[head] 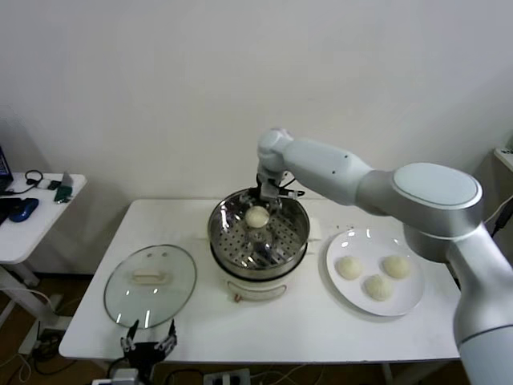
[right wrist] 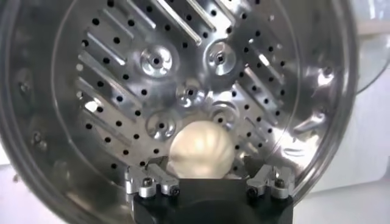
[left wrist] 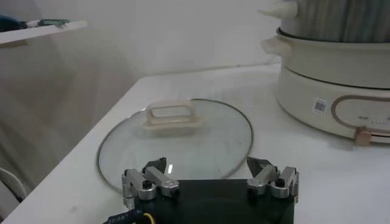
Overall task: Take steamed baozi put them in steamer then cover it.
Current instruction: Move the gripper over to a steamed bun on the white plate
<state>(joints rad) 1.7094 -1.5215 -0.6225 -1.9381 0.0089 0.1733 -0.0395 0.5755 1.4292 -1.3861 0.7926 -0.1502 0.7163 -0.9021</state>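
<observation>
Your right gripper (right wrist: pixel 208 182) stands wide open over the steamer (head: pixel 295 241), one bun (right wrist: pixel 201 151) between its fingers. Lift straight, or a finger may drag the bun along.

The steamer (head: pixel 258 233) is shiny perforated steel on a glossy cream base; the cover (head: pixel 150 284) is clear glass; the baozi (head: pixel 256 216) look smooth, matt dough.
</observation>
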